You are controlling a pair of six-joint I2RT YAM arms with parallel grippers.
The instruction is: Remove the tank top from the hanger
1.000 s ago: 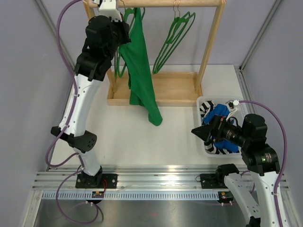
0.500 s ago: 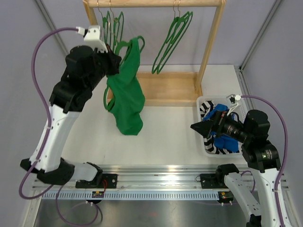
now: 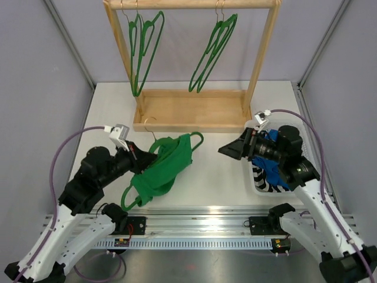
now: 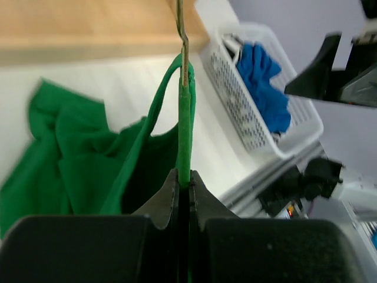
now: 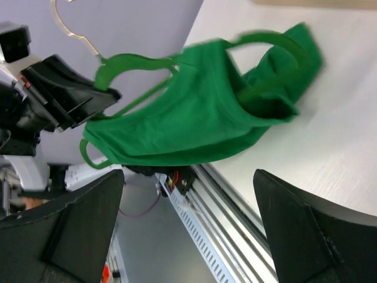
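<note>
The green tank top [image 3: 168,165] hangs on a green hanger [image 3: 131,194] with a metal hook [image 3: 150,125] and lies crumpled low over the table, left of centre. My left gripper [image 3: 139,159] is shut on the hanger's neck just below the hook; the left wrist view shows the jaws closed on the green neck [image 4: 184,135], with the tank top [image 4: 76,159] to the left. My right gripper [image 3: 227,150] is open and empty, right of the tank top and pointing at it. The right wrist view shows the tank top [image 5: 206,118] ahead of its open gripper [image 5: 188,174].
A wooden rack [image 3: 194,112] stands at the back with several empty green hangers [image 3: 212,53] on its rail. A white basket [image 3: 259,187] of blue and striped clothes sits at the right, under my right arm. A metal rail [image 3: 200,213] runs along the near edge.
My left arm has taken the hanger with the tank top off the rack rail and brought it down and forward to the table. My right gripper has moved left and slightly back toward it.
</note>
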